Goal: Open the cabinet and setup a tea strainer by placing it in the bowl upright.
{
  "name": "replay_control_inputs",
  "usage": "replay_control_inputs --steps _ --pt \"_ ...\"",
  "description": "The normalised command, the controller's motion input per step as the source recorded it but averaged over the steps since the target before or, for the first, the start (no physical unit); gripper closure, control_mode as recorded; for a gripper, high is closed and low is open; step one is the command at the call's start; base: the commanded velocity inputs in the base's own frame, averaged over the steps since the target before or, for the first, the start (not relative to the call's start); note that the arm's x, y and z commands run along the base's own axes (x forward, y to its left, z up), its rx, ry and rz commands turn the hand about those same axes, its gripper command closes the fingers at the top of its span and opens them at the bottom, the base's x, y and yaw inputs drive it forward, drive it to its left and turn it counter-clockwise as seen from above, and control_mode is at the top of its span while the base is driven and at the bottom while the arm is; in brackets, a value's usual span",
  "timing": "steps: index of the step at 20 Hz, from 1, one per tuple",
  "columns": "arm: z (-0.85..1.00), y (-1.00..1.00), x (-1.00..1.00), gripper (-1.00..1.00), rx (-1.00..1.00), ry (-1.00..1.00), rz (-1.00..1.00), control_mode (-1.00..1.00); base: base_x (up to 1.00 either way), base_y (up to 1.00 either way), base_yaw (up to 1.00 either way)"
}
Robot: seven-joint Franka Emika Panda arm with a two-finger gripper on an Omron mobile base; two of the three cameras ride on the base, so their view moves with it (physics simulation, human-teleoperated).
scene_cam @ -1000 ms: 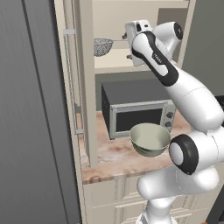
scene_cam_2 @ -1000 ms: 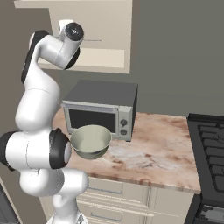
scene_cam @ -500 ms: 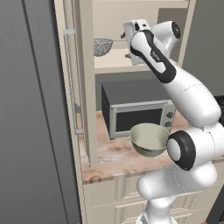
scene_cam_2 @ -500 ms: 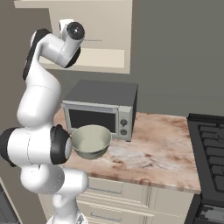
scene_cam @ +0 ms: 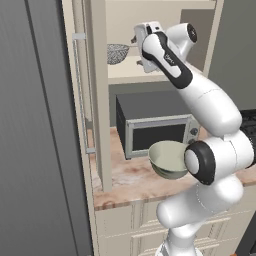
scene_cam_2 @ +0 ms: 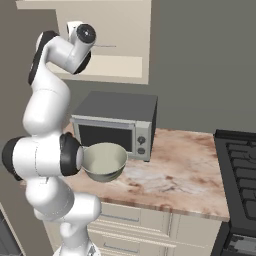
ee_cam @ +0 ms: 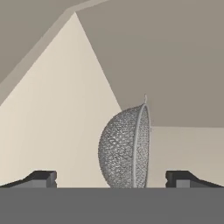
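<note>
Your bowl (scene_cam: 169,159) sits empty on the worktop (scene_cam_2: 185,172); the tea strainer (ee_cam: 126,148) lies on the cabinet (scene_cam: 95,100) shelf, its rim level and facing up, ahead of your hand's (ee_cam: 112,178) wide-apart fingers.

We see a rendered home kitchen. At the centre of the left base view a grey microwave (scene_cam: 159,130) sits on a mottled stone-look counter (scene_cam: 120,180), with cream panelled drawer fronts (scene_cam: 130,225) below at 6 o'clock. Above, at 12 o'clock, a cream wall cabinet (scene_cam: 95,90) stands open, a wire-mesh tea strainer (scene_cam: 118,53) on its shelf. A pale green bowl (scene_cam_2: 104,161) rests before the microwave. In the right base view, a black stove (scene_cam_2: 240,185) lies at 4 o'clock.
</note>
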Motion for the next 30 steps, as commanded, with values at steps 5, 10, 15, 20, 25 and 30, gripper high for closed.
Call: replay_control_inputs --steps 5,10,15,20,25,30 --pt "0.00 0.13 0.21 -1.00 0.00 0.02 0.01 -1.00 0.00 0.00 0.00" --pt "0.00 0.09 0.19 -1.00 0.00 0.02 0.01 -1.00 0.00 0.00 0.00" --pt "0.00 0.12 0.22 -1.00 0.00 0.03 0.01 -1.00 0.00 0.00 0.00" --pt "0.00 0.10 0.21 -1.00 0.00 0.02 0.02 -1.00 0.00 0.00 0.00" --pt "0.00 0.07 0.19 -1.00 0.00 0.03 0.02 -1.00 0.00 0.00 0.00" --pt "0.00 0.00 0.14 -1.00 0.00 0.04 0.02 -1.00 0.00 0.00 0.00"
